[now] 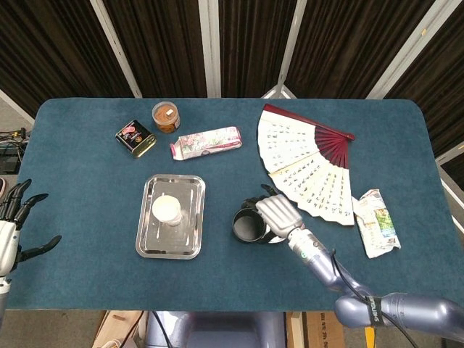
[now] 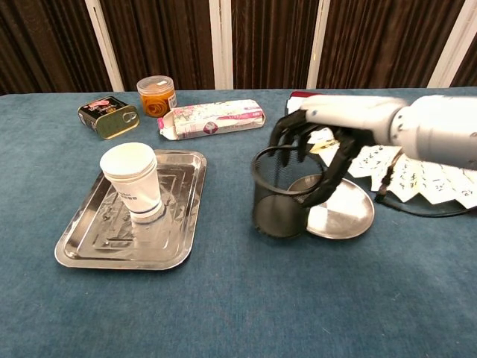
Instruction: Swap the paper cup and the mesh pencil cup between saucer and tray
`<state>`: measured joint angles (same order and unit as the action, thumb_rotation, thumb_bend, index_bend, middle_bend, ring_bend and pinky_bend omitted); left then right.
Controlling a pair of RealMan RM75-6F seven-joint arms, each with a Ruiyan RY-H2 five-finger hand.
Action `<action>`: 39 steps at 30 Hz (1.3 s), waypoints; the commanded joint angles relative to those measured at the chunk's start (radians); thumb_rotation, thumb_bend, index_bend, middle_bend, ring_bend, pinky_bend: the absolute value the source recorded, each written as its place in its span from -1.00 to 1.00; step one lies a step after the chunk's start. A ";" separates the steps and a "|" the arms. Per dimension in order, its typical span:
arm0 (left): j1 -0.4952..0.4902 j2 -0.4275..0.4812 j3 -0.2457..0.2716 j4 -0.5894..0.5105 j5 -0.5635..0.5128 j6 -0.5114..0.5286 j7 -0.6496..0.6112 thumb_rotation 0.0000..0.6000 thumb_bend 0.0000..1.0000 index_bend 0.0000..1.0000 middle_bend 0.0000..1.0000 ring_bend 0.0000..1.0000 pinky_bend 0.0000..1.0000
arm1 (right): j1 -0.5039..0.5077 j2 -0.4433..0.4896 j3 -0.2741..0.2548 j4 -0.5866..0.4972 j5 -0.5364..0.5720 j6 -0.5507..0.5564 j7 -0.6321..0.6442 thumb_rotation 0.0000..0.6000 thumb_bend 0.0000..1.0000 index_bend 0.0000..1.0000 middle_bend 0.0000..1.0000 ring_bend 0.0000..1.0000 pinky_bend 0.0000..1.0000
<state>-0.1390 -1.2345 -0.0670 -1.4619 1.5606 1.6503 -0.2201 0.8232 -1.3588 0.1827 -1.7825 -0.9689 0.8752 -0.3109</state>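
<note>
Fingers [image 2: 298, 134] of the right hand [image 2: 339, 119] grasp the mesh pencil cup [image 2: 285, 192], upright, just left of the saucer [image 2: 350, 216]; the left hand [image 1: 14, 217] hovers released at the worktop's left edge.

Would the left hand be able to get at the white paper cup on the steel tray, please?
Probably yes: the left hand is open and holds nothing, and the white paper cup stands upright on the steel tray with bare cloth on that side.
</note>
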 commanded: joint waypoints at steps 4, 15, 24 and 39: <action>0.005 -0.006 -0.005 -0.002 0.005 0.008 0.012 1.00 -0.76 -0.54 -1.00 -1.00 -0.72 | -0.019 0.094 -0.003 0.008 0.034 -0.039 0.051 1.00 -1.00 0.02 -0.25 -0.28 -0.85; 0.013 -0.016 -0.017 -0.007 0.000 0.013 0.046 1.00 -0.76 -0.54 -1.00 -1.00 -0.72 | -0.042 0.091 -0.022 0.084 -0.018 -0.079 0.152 1.00 -1.00 0.02 -0.25 -0.28 -0.85; 0.013 -0.018 -0.024 -0.005 -0.006 0.005 0.053 1.00 -0.76 -0.54 -1.00 -1.00 -0.72 | -0.044 0.046 -0.030 0.156 -0.060 -0.088 0.191 1.00 -1.00 -0.78 -0.51 -0.59 -1.00; 0.026 0.025 -0.011 -0.046 -0.040 -0.046 0.099 1.00 -0.76 -0.56 -1.00 -1.00 -0.73 | -0.193 0.254 -0.132 -0.044 -0.017 0.274 -0.118 1.00 -1.00 -1.00 -1.00 -1.00 -1.00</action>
<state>-0.1180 -1.2221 -0.0841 -1.4928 1.5313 1.6170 -0.1329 0.7364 -1.2006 0.1041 -1.7236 -0.9852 0.9317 -0.3151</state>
